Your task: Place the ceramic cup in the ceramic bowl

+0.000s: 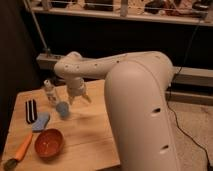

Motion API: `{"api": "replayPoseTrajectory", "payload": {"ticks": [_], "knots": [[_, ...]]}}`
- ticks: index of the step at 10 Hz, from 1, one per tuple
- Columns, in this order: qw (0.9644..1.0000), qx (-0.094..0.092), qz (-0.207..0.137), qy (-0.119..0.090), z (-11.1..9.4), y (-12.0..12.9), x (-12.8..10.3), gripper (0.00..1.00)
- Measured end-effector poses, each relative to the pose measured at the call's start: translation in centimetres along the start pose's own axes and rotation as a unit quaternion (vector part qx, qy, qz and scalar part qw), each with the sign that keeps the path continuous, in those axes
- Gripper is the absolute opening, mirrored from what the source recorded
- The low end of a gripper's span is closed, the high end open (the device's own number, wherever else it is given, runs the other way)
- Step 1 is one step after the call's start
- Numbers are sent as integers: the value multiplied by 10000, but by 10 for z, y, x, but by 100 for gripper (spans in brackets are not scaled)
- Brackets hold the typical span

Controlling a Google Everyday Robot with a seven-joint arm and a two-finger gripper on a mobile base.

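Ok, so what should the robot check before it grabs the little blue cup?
1. Gripper open and empty: ok.
2. Gripper lined up over the ceramic cup: not ok, it hangs a little to the right of the cup in the picture.
3. Cup standing upright: cannot tell.
4. Ceramic bowl empty, ready for the cup: ok.
5. Free room around the cup: not ok, the small bottle stands close behind it and the flat blue piece lies close in front.

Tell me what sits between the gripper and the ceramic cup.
Nothing. In the camera view the open gripper hangs just above and right of the ceramic cup, with only bare wooden table between.
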Motion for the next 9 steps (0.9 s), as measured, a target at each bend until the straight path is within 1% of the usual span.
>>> {"api": "replayPoseTrajectory", "payload": {"ticks": [3, 5, 7, 9], "knots": [[9998, -36, -181, 1, 15, 26, -17, 65], [9996, -57, -269, 18, 24, 39, -24, 65], [9992, -73, -382, 45, 33, 51, -28, 65], [9989, -76, -456, 102, 41, 57, -27, 65]]}}
